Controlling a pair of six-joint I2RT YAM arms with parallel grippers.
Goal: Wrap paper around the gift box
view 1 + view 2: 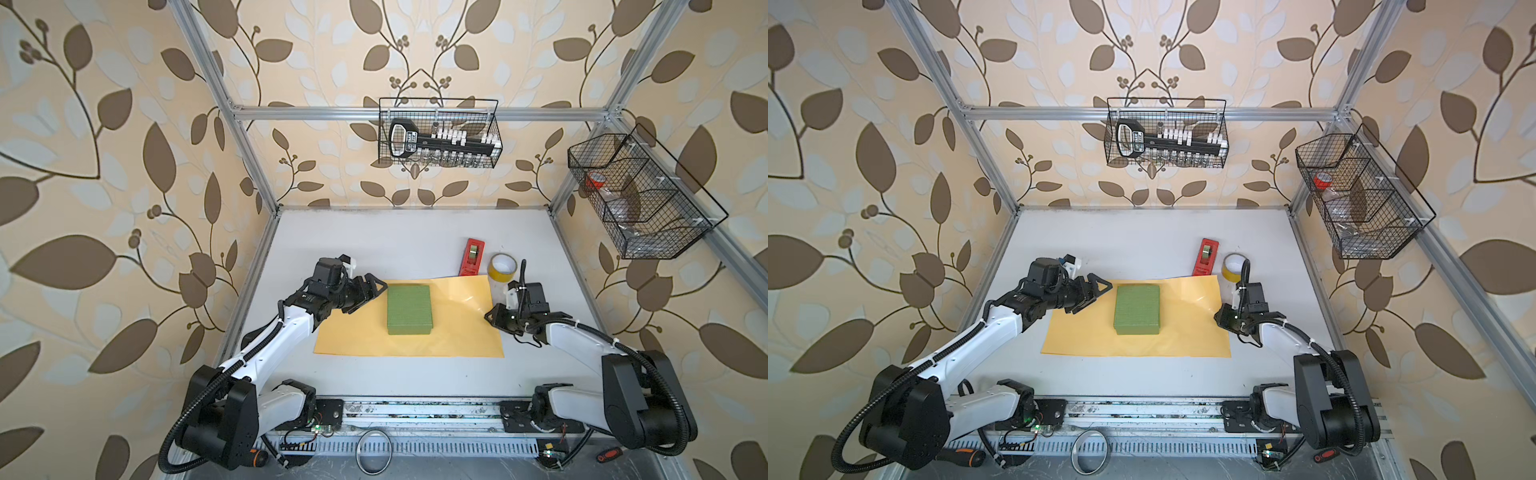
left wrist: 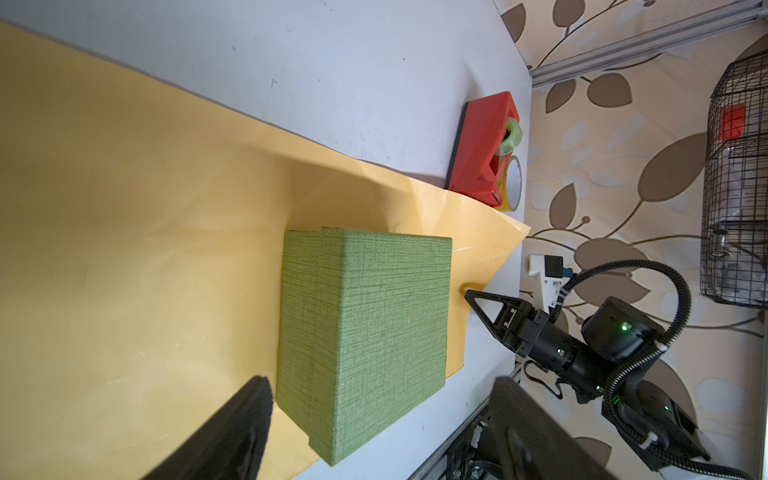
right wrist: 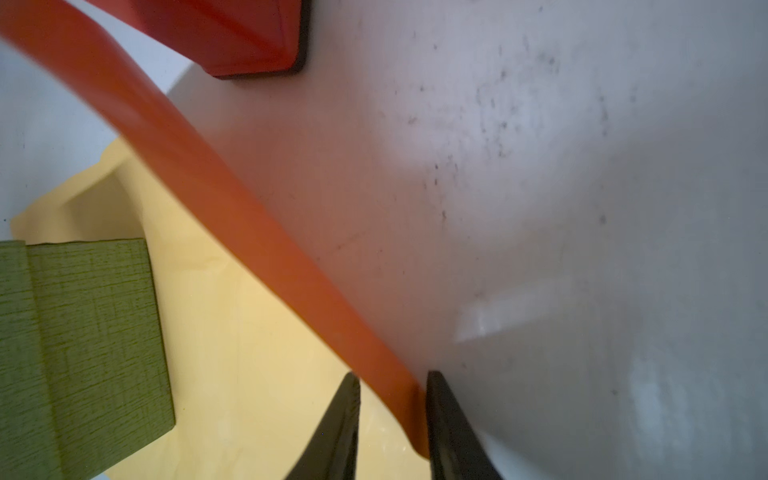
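Observation:
The green gift box (image 1: 409, 309) (image 1: 1137, 309) lies on the middle of the paper (image 1: 457, 328) (image 1: 1187, 332), yellow-tan side up, flat on the white table. My left gripper (image 1: 370, 297) (image 2: 380, 379) hangs open just left of the box, its fingers spread wider than the box's near end. My right gripper (image 1: 490, 313) (image 3: 392, 374) is at the paper's right edge. That edge curls up and shows its orange underside (image 3: 232, 199). It runs between the narrowly parted fingers and touches one of them; a gap shows at the other.
A red tape dispenser (image 1: 471, 257) and a yellow tape roll (image 1: 502, 267) stand just behind the paper's back right corner. Two wire baskets (image 1: 440, 133) (image 1: 640, 195) hang on the back and right frame. Bare table (image 1: 374, 241) lies behind the paper.

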